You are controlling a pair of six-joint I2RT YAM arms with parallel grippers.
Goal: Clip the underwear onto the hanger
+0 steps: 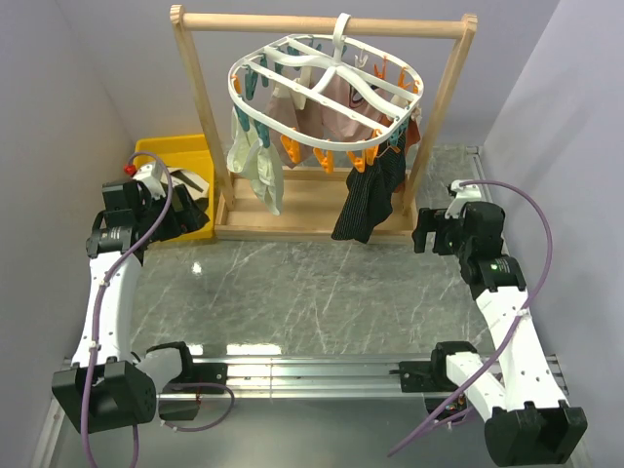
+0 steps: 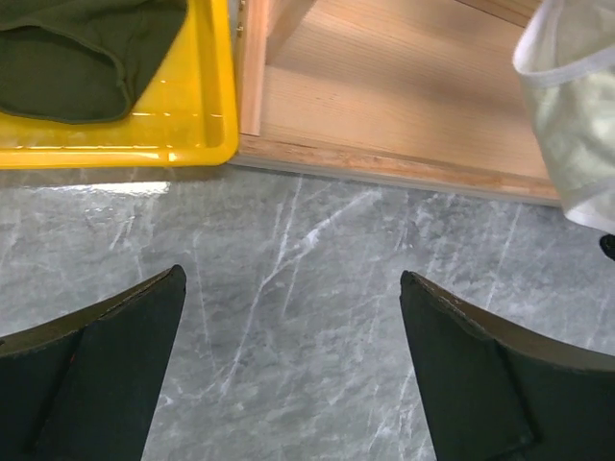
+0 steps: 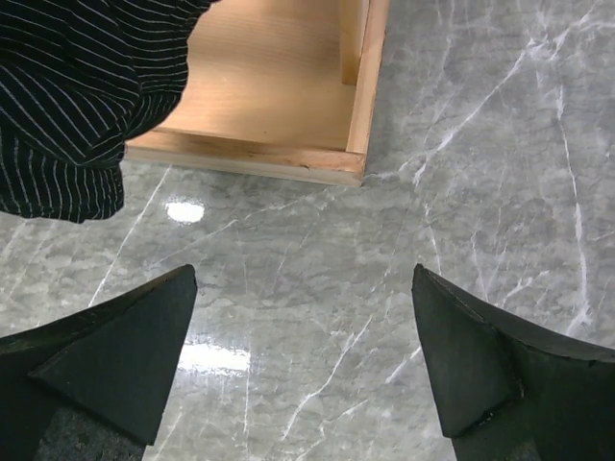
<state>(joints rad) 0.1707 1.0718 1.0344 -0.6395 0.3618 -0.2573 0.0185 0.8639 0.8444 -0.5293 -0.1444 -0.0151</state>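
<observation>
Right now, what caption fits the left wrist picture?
Open left tool above marble table; olive underwear lies in yellow bin.

counter (image 1: 312, 292): grey marble, white veins, glossy with lamp glare | far middle: wooden frame (image 1: 302, 207), its flat tray-like base standing on the counter | far left: yellow bin (image 1: 180, 156) on the counter, just beside the frame's left side | near edge: metal rail (image 1: 292, 375) bearing both arm bases

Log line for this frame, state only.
left gripper: open, empty | right gripper: open, empty | underwear: in yellow bin | hanger: hooked on wooden rail
</observation>
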